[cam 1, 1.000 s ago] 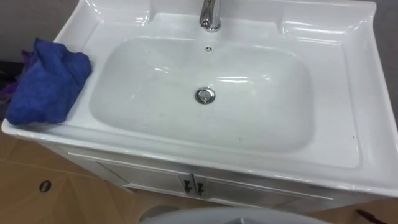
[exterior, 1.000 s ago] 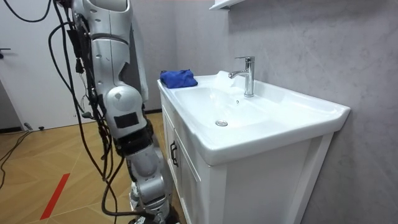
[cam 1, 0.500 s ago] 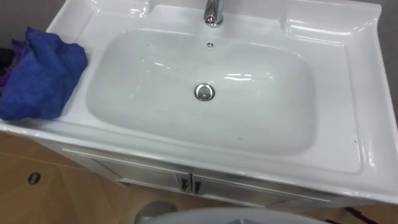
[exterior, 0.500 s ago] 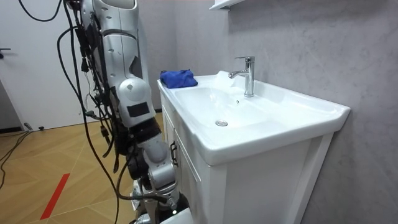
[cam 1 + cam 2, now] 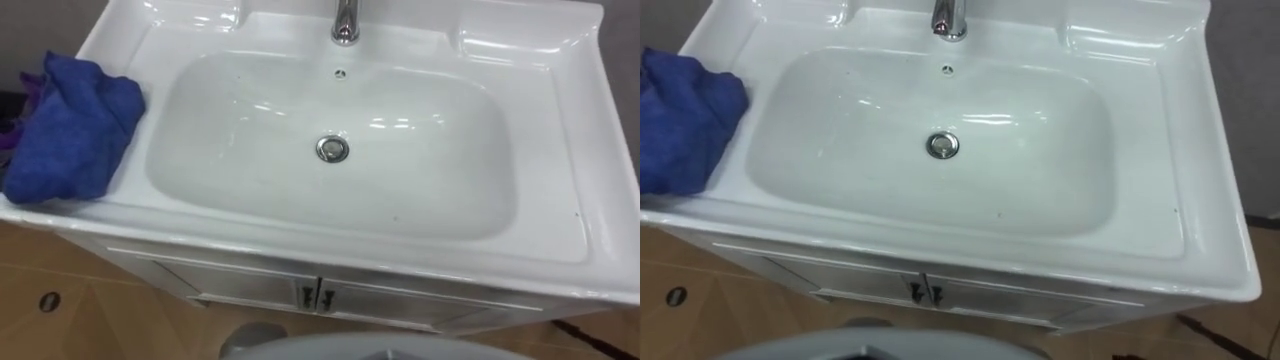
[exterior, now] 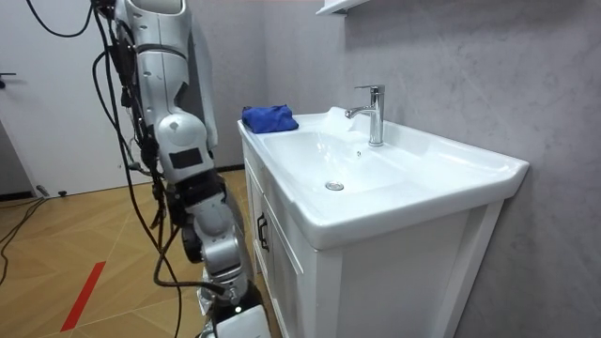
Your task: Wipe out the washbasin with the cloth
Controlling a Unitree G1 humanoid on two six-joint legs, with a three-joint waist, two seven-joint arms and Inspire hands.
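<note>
Resting on basin (image 5: 350, 255) rim, crumpled blue cloth (image 5: 70, 130)

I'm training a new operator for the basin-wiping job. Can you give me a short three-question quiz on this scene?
1. True or false: the blue cloth lies inside the basin.
2. What sits at the bottom of the basin? A) a sponge B) a drain C) a cup
3. On which side of the robot does the blue cloth rest?
Key: 1: false, it lies on the rim. 2: B. 3: its left.
</note>
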